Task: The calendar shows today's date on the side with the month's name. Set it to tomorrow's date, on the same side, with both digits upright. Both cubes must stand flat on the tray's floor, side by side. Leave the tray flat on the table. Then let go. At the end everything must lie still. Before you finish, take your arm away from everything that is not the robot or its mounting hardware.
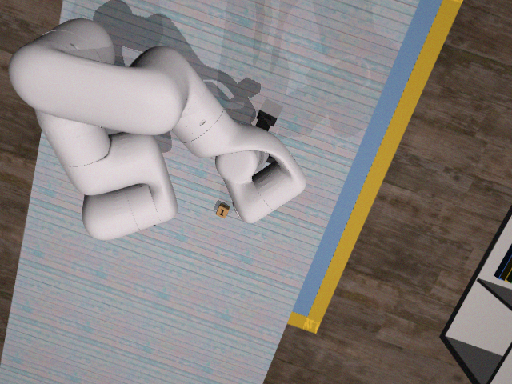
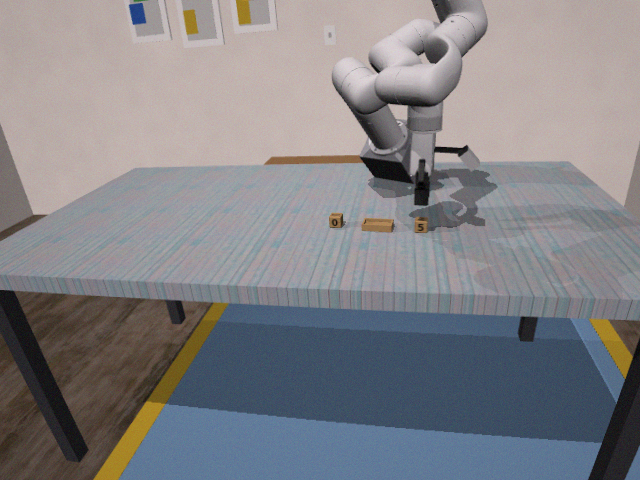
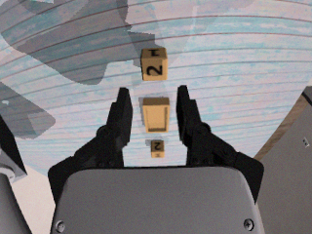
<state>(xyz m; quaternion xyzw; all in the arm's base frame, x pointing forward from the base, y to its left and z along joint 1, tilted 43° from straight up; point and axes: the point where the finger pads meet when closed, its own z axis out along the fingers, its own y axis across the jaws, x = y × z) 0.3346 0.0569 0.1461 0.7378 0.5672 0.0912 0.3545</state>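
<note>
A small wooden tray [image 2: 377,224] lies flat on the table with nothing in it. One cube [image 2: 335,221] [image 1: 222,211] stands on the table to its left, showing 0 on the front and 1 on top. The other cube [image 2: 421,224] [image 3: 154,64] stands to the tray's right, showing 5 on the front and 2 on top. My gripper [image 2: 421,191] hangs a little above the right cube, fingers half apart and empty. The wrist view looks between the fingers at the tray [image 3: 156,115] and the far cube [image 3: 158,148] in line. In the overhead view the arm hides the tray.
The arm's links [image 1: 248,174] arch over the tray area, and its base [image 2: 387,165] stands behind the cubes. A shelf [image 1: 483,306] stands on the floor off the table.
</note>
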